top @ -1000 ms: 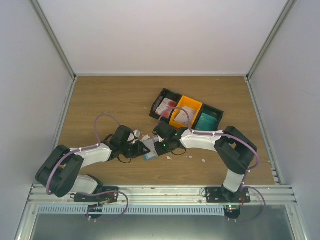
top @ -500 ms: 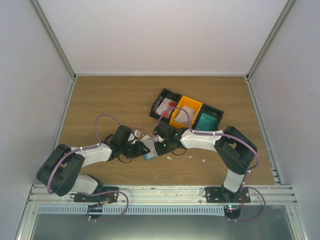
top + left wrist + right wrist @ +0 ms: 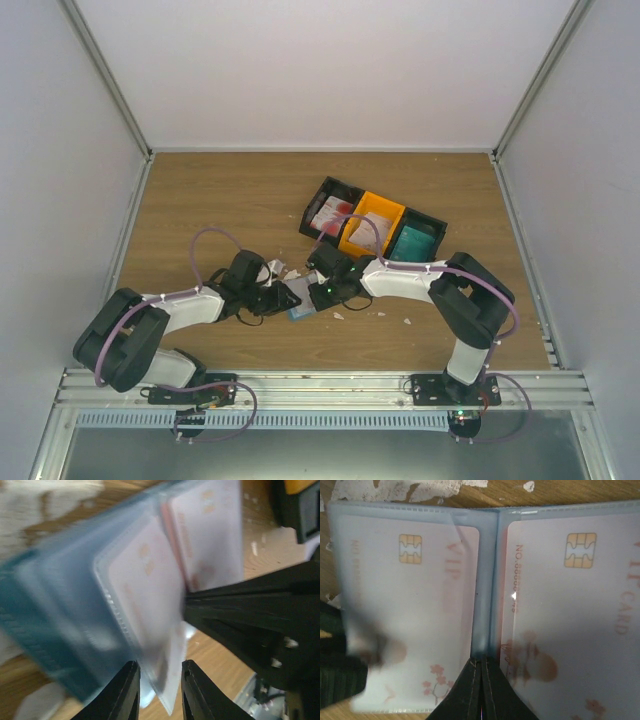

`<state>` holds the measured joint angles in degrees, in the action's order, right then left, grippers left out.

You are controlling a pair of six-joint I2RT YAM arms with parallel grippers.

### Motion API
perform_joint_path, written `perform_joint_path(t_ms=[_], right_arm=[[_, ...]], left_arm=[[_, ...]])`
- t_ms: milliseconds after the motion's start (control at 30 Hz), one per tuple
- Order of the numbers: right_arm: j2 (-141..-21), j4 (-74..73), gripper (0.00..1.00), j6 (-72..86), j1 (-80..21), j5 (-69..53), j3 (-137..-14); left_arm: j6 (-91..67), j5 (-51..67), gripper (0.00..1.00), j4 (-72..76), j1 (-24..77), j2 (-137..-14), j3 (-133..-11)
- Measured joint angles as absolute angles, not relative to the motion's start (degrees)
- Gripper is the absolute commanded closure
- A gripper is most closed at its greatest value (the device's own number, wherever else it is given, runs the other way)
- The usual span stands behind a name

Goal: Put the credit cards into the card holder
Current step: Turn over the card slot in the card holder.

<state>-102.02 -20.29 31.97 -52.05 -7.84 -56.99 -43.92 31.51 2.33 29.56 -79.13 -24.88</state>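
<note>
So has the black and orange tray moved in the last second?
No. In the top view the tray lies at the same spot and the same angle to the table's back edge as before.

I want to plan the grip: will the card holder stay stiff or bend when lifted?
Probably floppy: the card holder is thin clear pockets joined at a fold, and one pocket curls near the left pincer. The cards inside may stiffen each page. Its glossy plastic looks slippery.
</note>
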Motion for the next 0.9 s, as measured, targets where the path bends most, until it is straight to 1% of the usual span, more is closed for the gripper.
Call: perform_joint_path(t_ms=[200, 433, 567, 633, 667, 700, 800, 900], right_arm=[[-102.04, -19.27, 0.98, 31.97, -52.05, -7.92, -56.73], [-102.00, -18.76, 0.96, 32.27, -52.05, -7.97, -56.51], [-101.01, -17.61, 0.88, 33.21, -52.01, -7.44, -55.33], [-99.83, -16.93, 0.85, 33.87, -51.94, -7.07, -54.24], [-96.92, -17.08, 0.84, 34.44, -51.51, -6.04, -52.47], [-96.86, -17.08, 0.83, 34.46, -51.48, -6.04, -52.45], [-92.68, -16.97, 0.81, 35.31, -49.84, -5.21, -50.96], [-86.32, -16.93, 0.76, 35.97, -46.65, -3.79, -49.32]], left_arm=[[-43.94, 34.76, 0.75, 6.13, 29.95, -79.11, -24.95], [-43.94, 35.31, 0.73, 7.14, 29.95, -78.81, -24.97], [-43.92, 35.38, 0.68, 7.29, 29.95, -79.37, -25.47], [-43.81, 35.38, 0.66, 7.31, 29.95, -79.81, -26.11], [-43.29, 35.40, 0.60, 7.38, 29.95, -80.40, -27.57], [-43.29, 35.40, 0.59, 7.38, 29.95, -80.40, -27.57], [-42.87, 35.77, 0.56, 7.81, 29.95, -81.38, -29.21], [-42.59, 36.18, 0.54, 8.38, 30.04, -83.37, -31.09]])
